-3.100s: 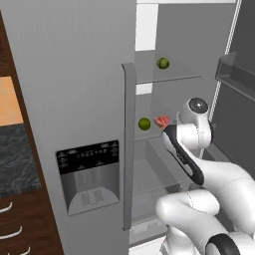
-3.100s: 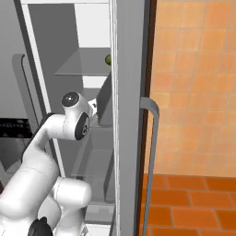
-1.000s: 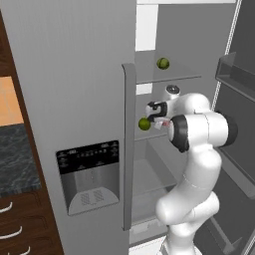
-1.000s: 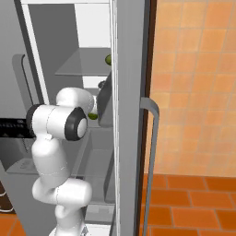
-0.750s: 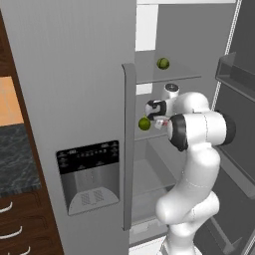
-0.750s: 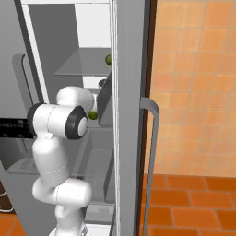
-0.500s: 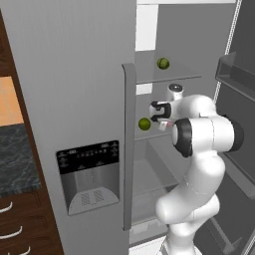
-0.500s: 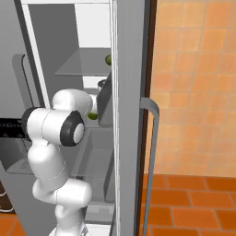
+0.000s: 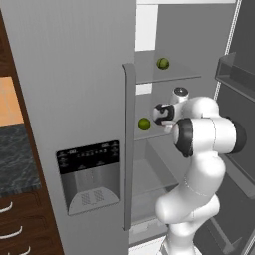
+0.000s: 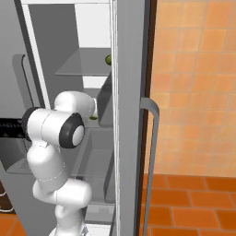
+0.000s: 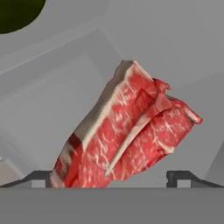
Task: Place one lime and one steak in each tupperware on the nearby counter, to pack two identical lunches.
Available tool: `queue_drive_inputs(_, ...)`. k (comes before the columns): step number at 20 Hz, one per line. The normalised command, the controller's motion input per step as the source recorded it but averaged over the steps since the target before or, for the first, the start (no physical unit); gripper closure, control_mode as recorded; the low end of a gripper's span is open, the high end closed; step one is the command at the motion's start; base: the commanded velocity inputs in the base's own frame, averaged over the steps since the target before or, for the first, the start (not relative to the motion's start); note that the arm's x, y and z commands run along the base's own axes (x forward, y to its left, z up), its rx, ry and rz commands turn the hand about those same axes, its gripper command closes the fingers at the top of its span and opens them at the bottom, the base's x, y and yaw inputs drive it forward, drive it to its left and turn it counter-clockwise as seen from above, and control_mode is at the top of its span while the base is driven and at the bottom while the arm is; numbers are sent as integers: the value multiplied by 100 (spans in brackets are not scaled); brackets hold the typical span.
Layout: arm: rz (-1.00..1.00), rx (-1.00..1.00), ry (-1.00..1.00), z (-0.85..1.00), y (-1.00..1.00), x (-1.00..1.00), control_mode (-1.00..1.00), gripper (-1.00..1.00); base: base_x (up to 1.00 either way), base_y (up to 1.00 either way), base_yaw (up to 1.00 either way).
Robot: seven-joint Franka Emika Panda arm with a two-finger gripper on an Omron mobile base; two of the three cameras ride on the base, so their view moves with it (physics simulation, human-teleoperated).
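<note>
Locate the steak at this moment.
In the hand view the steak lies on a grey fridge shelf, straight ahead between the open claw's fingertips, with a lime at upper left.

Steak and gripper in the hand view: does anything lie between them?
No. In the hand view the steak sits right ahead of the open gripper, its lower end between the fingertips, nothing in the way.

Steak (image 11: 131,131) — deep red, flecked with white marbling, a pale fat rim along one edge. Two limes (image 9: 163,63) (image 9: 144,124) — dull green. Fridge (image 9: 74,74) plain grey; counter (image 9: 17,159) far left, speckled grey-black over dark brown. Right wall (image 10: 193,83) orange tile.
</note>
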Motion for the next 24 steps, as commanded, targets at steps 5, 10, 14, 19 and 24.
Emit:
queue_drive_inputs(5, 2, -5, 0, -25, 0, 30, -100, -100, 0, 0, 0)
queue_drive_inputs(10, 3, -3, 0, -6, 0, 0, -100, -100, 0, 0, 0)
queue_drive_inputs(14, 7, -1, -1, 0, 8, -24, -100, -100, 0, 0, 0)
queue_drive_inputs(19, 10, 0, 0, 0, 2, -15, -100, -100, 0, 0, 0)
queue_drive_inputs(24, 11, 0, 0, -9, 0, 31, -100, -100, 0, 0, 0)
